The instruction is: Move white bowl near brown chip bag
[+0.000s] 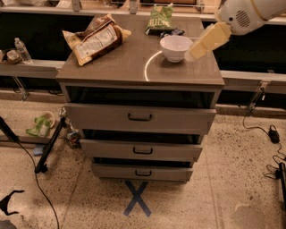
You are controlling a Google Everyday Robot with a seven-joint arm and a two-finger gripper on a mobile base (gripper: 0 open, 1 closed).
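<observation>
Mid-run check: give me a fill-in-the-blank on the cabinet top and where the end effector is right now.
1. The white bowl sits on the ____ half of the cabinet top, as pictured.
2. The brown chip bag lies at the top's rear ____ corner.
3. The end effector hangs just right of the ____, close beside its rim.
4. Behind the bowl lies a ____ snack bag.

Missing words: right; left; white bowl; green.

Single arm (269, 6) in at upper right corner of view, white rounded wrist housing (241, 17) angled down-left. Pincer (195, 52) pale yellow, stretched diagonally down-left from wrist, tip lowest, right of view centre, near top
</observation>
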